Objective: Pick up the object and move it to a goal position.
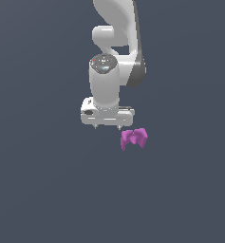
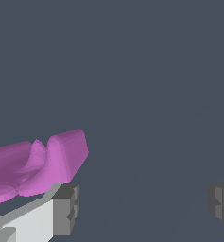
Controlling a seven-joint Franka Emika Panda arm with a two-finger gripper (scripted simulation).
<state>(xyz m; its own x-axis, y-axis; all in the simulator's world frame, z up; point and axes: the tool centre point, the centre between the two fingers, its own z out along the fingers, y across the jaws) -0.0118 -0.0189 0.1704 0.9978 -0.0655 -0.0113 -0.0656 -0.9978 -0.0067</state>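
While your gripper (image 1: 107,127) hangs with its jaws spread wide and nothing between them, you see the magenta lumpy object (image 1: 133,137) just beside it, toward the exterior view's right, outside one grey fingertip (image 2: 66,208) rather than in the gap.

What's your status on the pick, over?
End effector open, holding nothing. Purple object sits off to its exterior-view right, outside the fingers. Nothing seen in the way.
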